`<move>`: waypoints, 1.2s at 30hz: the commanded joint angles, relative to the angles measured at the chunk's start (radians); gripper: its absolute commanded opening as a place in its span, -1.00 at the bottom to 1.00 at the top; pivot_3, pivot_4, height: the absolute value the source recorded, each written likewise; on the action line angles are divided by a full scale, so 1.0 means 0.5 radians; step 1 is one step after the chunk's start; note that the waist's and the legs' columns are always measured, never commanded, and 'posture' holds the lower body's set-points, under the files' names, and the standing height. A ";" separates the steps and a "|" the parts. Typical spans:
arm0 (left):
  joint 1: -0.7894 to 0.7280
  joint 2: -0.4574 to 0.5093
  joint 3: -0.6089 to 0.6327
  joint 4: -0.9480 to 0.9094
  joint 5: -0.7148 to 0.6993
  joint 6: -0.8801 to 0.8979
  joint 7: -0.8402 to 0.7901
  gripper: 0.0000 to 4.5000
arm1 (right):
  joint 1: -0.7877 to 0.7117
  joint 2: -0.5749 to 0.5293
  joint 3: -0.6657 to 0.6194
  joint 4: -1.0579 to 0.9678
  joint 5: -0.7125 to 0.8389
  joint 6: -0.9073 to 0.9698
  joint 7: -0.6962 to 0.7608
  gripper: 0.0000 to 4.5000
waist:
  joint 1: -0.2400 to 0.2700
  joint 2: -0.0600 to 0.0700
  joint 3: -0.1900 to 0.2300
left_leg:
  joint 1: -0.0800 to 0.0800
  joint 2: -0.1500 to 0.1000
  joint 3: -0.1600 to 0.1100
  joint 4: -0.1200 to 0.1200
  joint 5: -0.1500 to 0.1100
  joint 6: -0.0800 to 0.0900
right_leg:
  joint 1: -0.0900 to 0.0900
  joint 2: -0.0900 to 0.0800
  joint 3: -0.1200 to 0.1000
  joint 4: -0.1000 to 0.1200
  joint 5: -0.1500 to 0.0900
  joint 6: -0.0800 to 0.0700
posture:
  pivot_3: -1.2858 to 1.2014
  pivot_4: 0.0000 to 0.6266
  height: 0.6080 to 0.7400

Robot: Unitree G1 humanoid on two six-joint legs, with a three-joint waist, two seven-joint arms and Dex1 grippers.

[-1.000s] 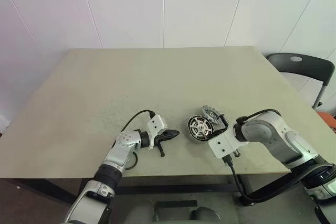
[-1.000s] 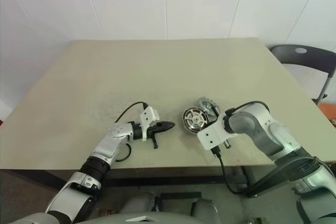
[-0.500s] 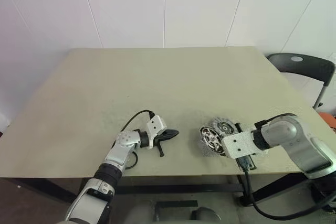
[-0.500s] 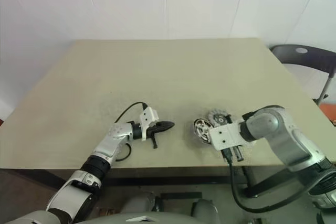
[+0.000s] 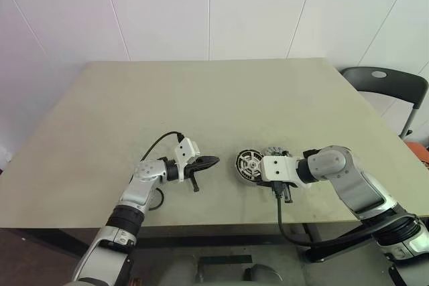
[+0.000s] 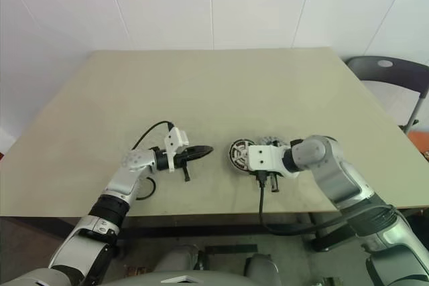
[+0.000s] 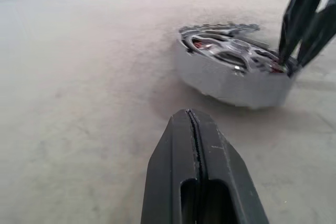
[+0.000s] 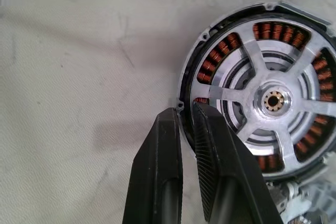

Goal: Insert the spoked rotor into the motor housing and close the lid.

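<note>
Fingers of right pincer (image 8: pixel 186 129) pinch motor housing (image 8: pixel 262 98) rim; left pincer (image 7: pixel 195 129) clenched, holding nothing.

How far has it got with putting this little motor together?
Done so far, it seems: the spoked rotor sits inside the motor housing, its spokes over the copper coils. In hand: the right hand pinches the housing's rim. Left to do: the lid lies on the table beside the housing, not yet on it. The left hand is shut and empty, off to the side.
</note>
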 commanded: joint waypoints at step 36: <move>-0.020 -0.095 -0.014 0.005 0.025 -0.062 0.111 -1.00 | 0.294 0.880 -2.090 0.323 2.248 2.606 -1.928 0.03 | -0.010 0.005 -0.002 | 0.000 0.002 0.007 -0.006 -0.001 -0.001 | -0.002 0.000 0.006 0.003 0.002 -0.001 | 0.03 -1.00 1.00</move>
